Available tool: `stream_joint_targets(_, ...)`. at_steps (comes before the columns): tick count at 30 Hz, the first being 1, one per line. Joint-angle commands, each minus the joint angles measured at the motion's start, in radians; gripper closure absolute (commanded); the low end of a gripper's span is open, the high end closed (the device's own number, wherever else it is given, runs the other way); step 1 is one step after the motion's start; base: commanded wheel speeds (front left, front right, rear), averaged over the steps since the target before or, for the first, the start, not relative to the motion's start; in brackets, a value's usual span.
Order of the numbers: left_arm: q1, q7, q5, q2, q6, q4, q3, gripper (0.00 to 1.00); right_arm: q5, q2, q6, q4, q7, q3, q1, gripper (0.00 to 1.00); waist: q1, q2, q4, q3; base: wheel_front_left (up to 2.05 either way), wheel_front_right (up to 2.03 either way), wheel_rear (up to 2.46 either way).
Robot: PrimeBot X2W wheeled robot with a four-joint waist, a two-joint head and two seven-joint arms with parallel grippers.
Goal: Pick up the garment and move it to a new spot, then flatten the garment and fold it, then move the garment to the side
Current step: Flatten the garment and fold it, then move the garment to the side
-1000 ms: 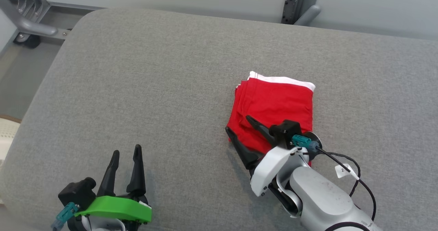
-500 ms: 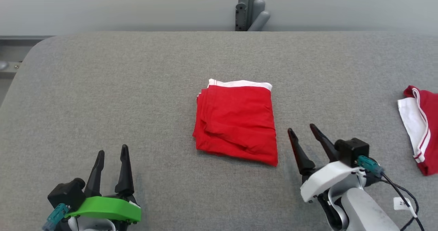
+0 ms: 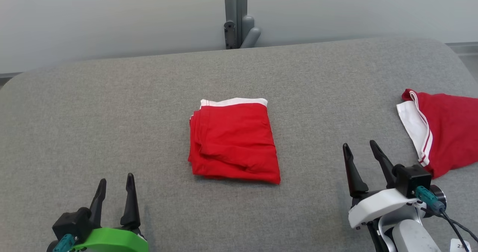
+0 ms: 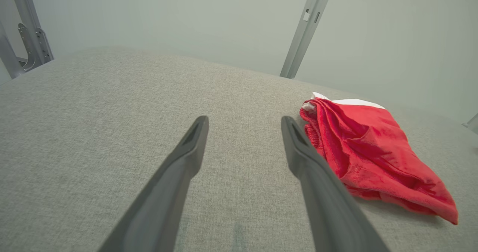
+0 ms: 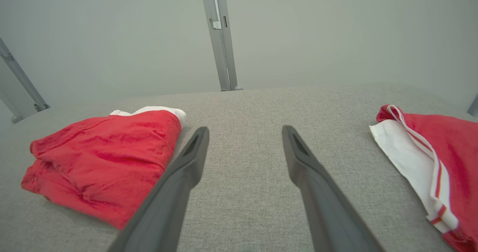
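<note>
- The two dark fingers of the left gripper (image 3: 116, 179) are held well apart, and nothing is gripped between them.
- The fingers of the right gripper (image 3: 359, 144) are parted about as widely, and nothing is gripped there either.
- Both pairs of fingers are pointed away from the robot over the grey fabric surface (image 3: 112, 114); the tips are held clear of it.
- The folded red garment (image 3: 233, 142) is laid flat near the middle of the surface, between the two grippers and farther out, apart from both.
- A white band is shown along its far edge, and stacked folds are seen along its left side.
- In the left wrist view it is seen to the right of the fingers; in the right wrist view, to their left.
- A second red garment (image 3: 444, 132), edged in white with red stripes, is spread at the surface's right edge, near the right gripper but untouched.
- A metal post (image 3: 233, 16) is seen behind the far edge, against a pale wall.
</note>
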Motion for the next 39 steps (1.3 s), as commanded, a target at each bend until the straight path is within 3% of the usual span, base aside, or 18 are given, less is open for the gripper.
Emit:
stream_joint_targets(1,0.020,0.000,0.009,0.005,0.004,-0.005,0.007,0.00,-0.004,0.000,0.000,-0.008,0.000,-0.008,0.013,0.00,0.0000,-0.0001,-0.017,-0.015,0.00,0.00,0.00)
stream_joint_targets(15,0.063,0.000,0.039,0.005,0.015,0.001,0.024,0.00,0.020,0.004,0.000,-0.023,0.000,0.017,0.044,0.00,0.0000,-0.0001,-0.053,-0.037,0.00,0.00,0.00)
stream_joint_targets(23,0.045,0.000,0.044,0.005,0.012,0.009,0.001,0.00,0.038,0.004,0.000,-0.005,0.000,0.039,0.033,0.00,0.0000,-0.0001,-0.038,-0.006,0.00,0.00,0.00)
stream_joint_targets(29,-0.008,0.000,0.025,0.005,0.017,0.011,-0.037,0.00,0.085,0.003,0.000,0.048,0.000,0.103,-0.068,0.00,0.0000,-0.0001,0.015,0.078,0.00,0.00,0.00)
stream_joint_targets(39,-0.077,0.000,0.012,0.005,0.018,0.003,-0.131,0.00,0.317,0.002,0.000,0.269,0.000,0.208,-0.305,0.00,0.0000,-0.0001,0.178,0.191,0.00,0.00,0.00)
